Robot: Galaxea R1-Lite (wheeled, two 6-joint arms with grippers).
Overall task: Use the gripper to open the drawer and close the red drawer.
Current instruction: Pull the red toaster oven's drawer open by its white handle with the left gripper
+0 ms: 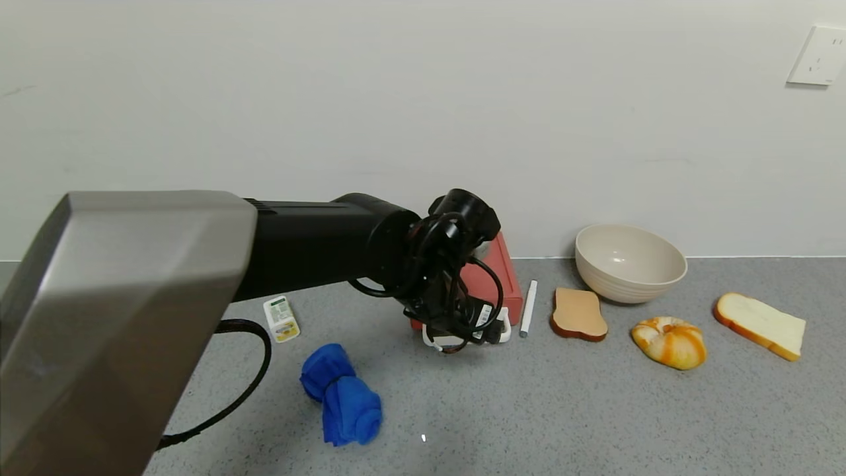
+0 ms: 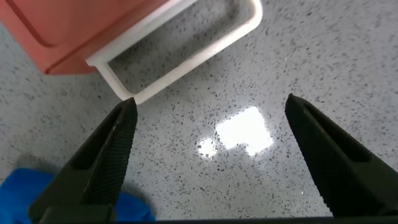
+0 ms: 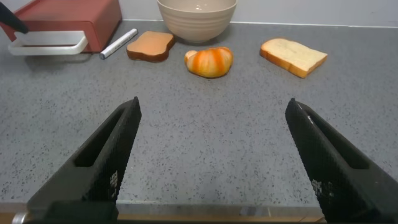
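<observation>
The red drawer (image 1: pixel 505 268) lies flat on the grey table by the wall, mostly hidden behind my left arm. Its white loop handle (image 1: pixel 505 324) faces the front. My left gripper (image 1: pixel 462 340) hangs just in front of the handle, open and empty. In the left wrist view the gripper (image 2: pixel 210 104) sits over bare table, with one fingertip (image 2: pixel 127 109) at the corner of the handle (image 2: pixel 193 62) and the drawer (image 2: pixel 74 31) beyond. The tray looks pushed in, as the right wrist view of the drawer (image 3: pixel 68 15) and handle (image 3: pixel 46 43) shows. My right gripper (image 3: pixel 214 102) is open, parked low and apart.
A white marker (image 1: pixel 529 307), brown toast (image 1: pixel 578 314), beige bowl (image 1: pixel 630 261), orange bun (image 1: pixel 669 340) and bread slice (image 1: pixel 760 324) lie right of the drawer. A blue cloth (image 1: pixel 344 396) and a small white packet (image 1: pixel 281 318) lie to the left.
</observation>
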